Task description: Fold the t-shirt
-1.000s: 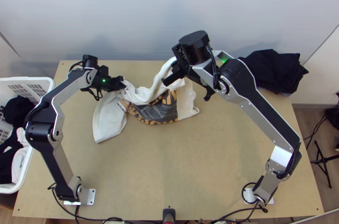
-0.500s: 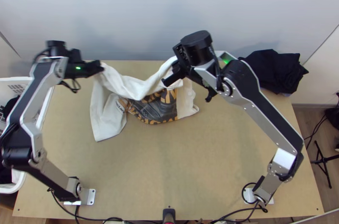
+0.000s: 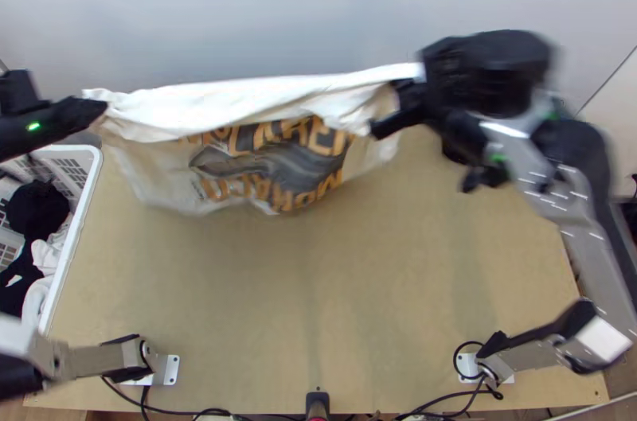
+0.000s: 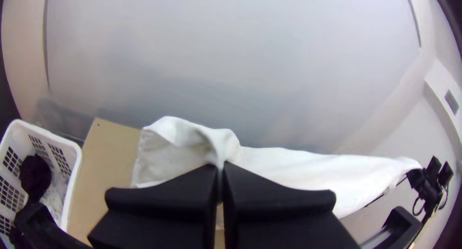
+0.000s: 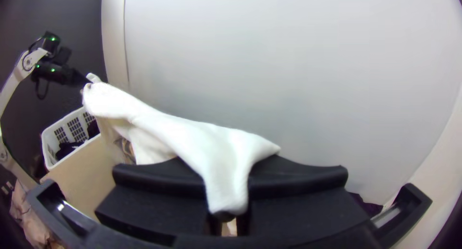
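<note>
Stretched between both grippers at the table's far side, the white t-shirt (image 3: pixel 263 107) hangs raised, its dark and orange print partly visible below a bunched upper edge. At its left end, my left gripper (image 3: pixel 99 108) is shut on the cloth; in the left wrist view the fingers of the left gripper (image 4: pixel 220 181) pinch a white fold. My right gripper (image 3: pixel 398 111) holds the other end, and in the right wrist view a thick fold of t-shirt (image 5: pixel 207 148) runs between the fingers of the right gripper (image 5: pixel 228 196).
A white basket (image 3: pixel 89 174) with dark and white clothes stands at the table's left edge. The wooden table (image 3: pixel 318 302) lies bare in front of the shirt. A pale wall rises behind it. Dark cloth (image 5: pixel 368 205) shows in the right wrist view.
Both grippers have moved apart, the left one to the left and the right one to the right. The shirt has lifted from a bunched heap on the table and been pulled wide.
</note>
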Available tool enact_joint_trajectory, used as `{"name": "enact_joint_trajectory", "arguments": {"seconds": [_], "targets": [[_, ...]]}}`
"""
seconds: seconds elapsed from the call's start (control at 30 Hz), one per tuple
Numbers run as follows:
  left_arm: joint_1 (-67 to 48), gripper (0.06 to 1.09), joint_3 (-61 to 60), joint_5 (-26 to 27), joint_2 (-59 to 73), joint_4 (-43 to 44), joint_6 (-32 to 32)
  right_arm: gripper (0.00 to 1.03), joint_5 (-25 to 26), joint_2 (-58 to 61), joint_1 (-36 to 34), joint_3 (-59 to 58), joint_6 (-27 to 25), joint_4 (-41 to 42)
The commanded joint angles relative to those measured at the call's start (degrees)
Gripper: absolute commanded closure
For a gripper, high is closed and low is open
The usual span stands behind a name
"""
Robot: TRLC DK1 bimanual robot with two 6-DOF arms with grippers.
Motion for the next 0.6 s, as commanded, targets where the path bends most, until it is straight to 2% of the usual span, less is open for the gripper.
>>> {"name": "enact_joint_trajectory", "arguments": {"seconds": [0.0,0.07,0.2,0.33,0.37,0.43,0.47,0.5,0.57], "targets": [[1.80,1.05,1.35,1.13,-13.59,-3.65,3.25,1.00,-0.01,-9.71,-3.89,1.07,0.25,0.36],[1.36,1.05,2.32,1.13,-16.49,-4.09,2.98,1.00,-0.01,-11.29,-3.98,1.95,0.07,0.97],[1.45,1.05,5.05,1.13,-19.92,-2.42,-3.35,1.00,-0.10,-12.87,-3.98,4.76,0.25,2.90],[1.80,1.03,2.32,0.96,-24.14,1.09,-8.62,1.00,-0.10,-15.51,-6.18,5.82,0.69,2.99],[1.45,0.90,0.92,0.96,-25.63,1.62,-8.88,1.00,-0.10,-16.30,-6.79,5.55,0.78,2.82],[0.57,0.53,-1.55,1.13,-28.53,1.71,-10.03,1.00,-0.10,-18.06,-7.41,4.23,0.60,2.73],[-0.75,0.40,-2.16,1.22,-29.85,1.71,-10.73,1.00,-0.10,-18.85,-7.41,3.71,0.34,2.73],[-2.69,0.35,-2.25,1.75,-30.73,1.27,-11.78,1.00,-0.19,-19.37,-7.41,3.44,0.25,2.73],[-10.60,0.35,-1.81,3.42,-32.57,-0.05,-14.51,1.00,-0.19,-20.16,-7.15,2.83,-0.10,2.55]]}}
